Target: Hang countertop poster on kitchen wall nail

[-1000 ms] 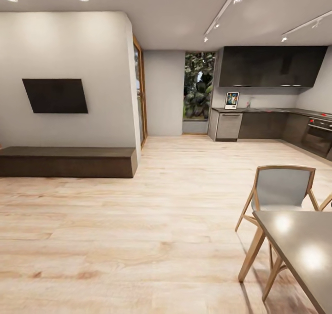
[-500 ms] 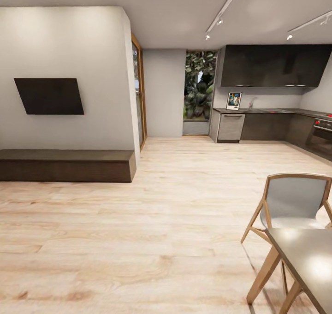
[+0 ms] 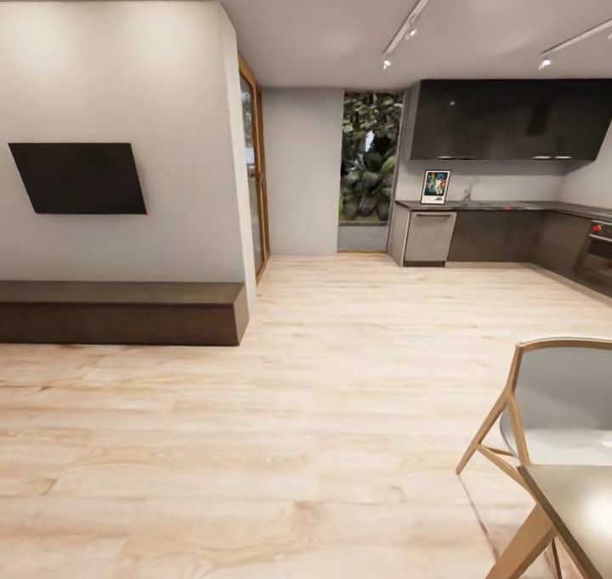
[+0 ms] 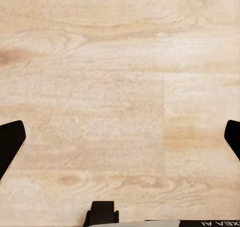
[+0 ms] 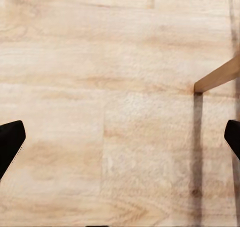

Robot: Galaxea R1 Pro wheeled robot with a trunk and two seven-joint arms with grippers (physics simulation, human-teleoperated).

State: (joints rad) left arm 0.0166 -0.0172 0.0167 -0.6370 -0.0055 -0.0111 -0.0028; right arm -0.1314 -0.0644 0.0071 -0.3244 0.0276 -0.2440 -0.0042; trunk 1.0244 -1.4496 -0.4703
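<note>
1. Poster (image 3: 435, 187): stands upright on the kitchen countertop (image 3: 501, 207) at the far right of the room, leaning against the pale wall under the dark upper cabinets (image 3: 510, 120) (colours visible, title too small to read).
2. Kitchen countertop: a long dark strip over dark cabinet fronts, with a grey appliance front (image 3: 428, 237) below the poster.
3. Wall nails: too small to make out.
4. Left gripper (image 4: 120, 142): its black fingertips (image 4: 10, 144) sit at opposite edges of the wrist picture, spread wide, with nothing between them but light wood floor (image 4: 120, 87).
5. Right gripper (image 5: 120, 142): likewise spread wide and empty over the floor; a wooden table leg (image 5: 217, 77) lies beside it.
6. Foreground, right: wooden chair (image 3: 552, 409) with grey seat, next to a grey table corner (image 3: 582, 511).
7. Left wall: dark screen (image 3: 78, 178) above a low dark bench (image 3: 119, 311).
8. Rear: window with foliage (image 3: 370, 158).
</note>
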